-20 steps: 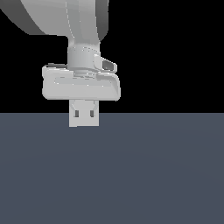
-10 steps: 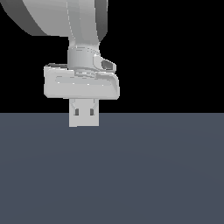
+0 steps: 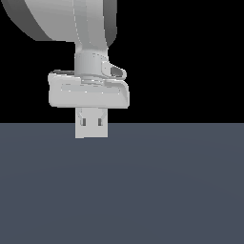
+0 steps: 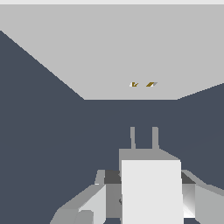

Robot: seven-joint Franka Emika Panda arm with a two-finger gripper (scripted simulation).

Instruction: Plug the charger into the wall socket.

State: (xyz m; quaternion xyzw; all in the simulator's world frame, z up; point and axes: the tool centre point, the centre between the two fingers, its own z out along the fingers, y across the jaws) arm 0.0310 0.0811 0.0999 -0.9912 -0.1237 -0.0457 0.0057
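Two fingers (image 4: 83, 205) clasp the charger (image 4: 151, 190), prongs facing the wall socket (image 4: 131, 57).

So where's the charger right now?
In the wrist view the charger sits between the fingers of the hand, its two prongs pointing at the wall socket ahead, not yet touching it.

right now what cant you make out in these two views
- Charger: in the exterior view it cannot be told apart from the gripper; the wrist view's edge cuts off its near end.
- Wall socket: absent from the exterior view; the wrist view's edges crop its plate.
- Socket holes: too small to judge depth or alignment with the prongs.
- Fingers: largely hidden behind the charger, so contact is unclear.
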